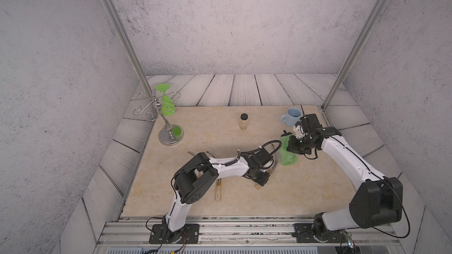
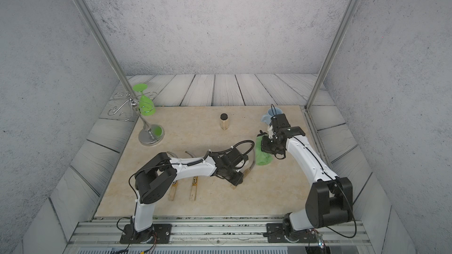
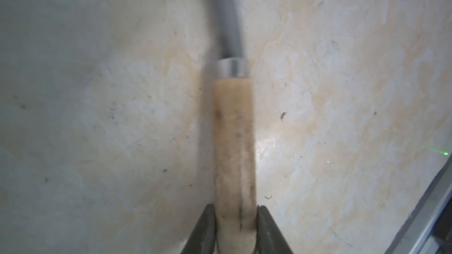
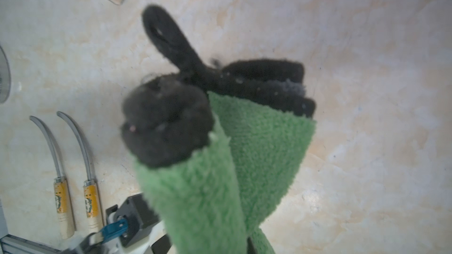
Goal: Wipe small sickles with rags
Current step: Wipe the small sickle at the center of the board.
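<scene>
As seen in the left wrist view, have the plain-handled sickle (image 3: pixel 234 142) at the handle butt between both fingers (image 3: pixel 208 230) of left gripper (image 3: pixel 236 218), still closing on the wood; can't tell if lifted or down on the mat (image 1: pixel 305 191). Sits in front of the jar (image 1: pixel 243 121), slightly right, grey blade (image 1: pixel 276 161) curving toward the rag (image 1: pixel 287 157). Rag bunched in right gripper (image 1: pixel 291 146), clamped on it, front-right of the jar, just beside that blade; contact not clear. Black edging and loop at the end away from the claw. Two labelled sickles (image 2: pixel 194 188) flat side by side front-left of the jar, well apart from both claws, blades on the jar side. Further out: blue mug (image 1: pixel 292 116) right of the jar, chrome rack (image 1: pixel 171 135) with green goblet (image 1: pixel 166 106) hung upside down well left of it.
</scene>
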`<state>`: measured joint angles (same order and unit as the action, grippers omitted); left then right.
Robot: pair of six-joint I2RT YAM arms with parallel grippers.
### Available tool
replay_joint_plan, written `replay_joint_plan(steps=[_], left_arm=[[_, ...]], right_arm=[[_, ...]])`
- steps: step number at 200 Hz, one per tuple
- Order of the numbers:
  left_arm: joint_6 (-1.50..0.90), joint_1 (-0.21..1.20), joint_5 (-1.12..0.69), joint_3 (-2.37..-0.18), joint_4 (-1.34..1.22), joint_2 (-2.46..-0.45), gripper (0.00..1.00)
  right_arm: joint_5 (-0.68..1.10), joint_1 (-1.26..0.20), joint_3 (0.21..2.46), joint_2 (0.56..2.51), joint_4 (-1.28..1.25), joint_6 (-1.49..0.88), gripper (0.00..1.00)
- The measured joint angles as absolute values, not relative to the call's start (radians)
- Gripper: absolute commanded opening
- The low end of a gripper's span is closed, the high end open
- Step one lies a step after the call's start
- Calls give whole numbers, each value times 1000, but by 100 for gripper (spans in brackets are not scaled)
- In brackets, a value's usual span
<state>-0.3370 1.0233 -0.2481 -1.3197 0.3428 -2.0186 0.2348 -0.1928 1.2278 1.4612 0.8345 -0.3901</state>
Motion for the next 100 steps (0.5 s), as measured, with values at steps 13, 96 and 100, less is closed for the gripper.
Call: replay_joint_plan(steps=[13,96,100], left_arm=[[-337,1023,-252,-1320,340,-2020,9],[-340,1021,-269,-1295,329,-2005,1],[-340,1021,-270,-1291,328,-2003,1]], right_arm=[[246,-193,1256,1500,814,-392,10],[255,-193,1391,1776,770,-407,9],[253,-193,1403,1788,772,-407,9]])
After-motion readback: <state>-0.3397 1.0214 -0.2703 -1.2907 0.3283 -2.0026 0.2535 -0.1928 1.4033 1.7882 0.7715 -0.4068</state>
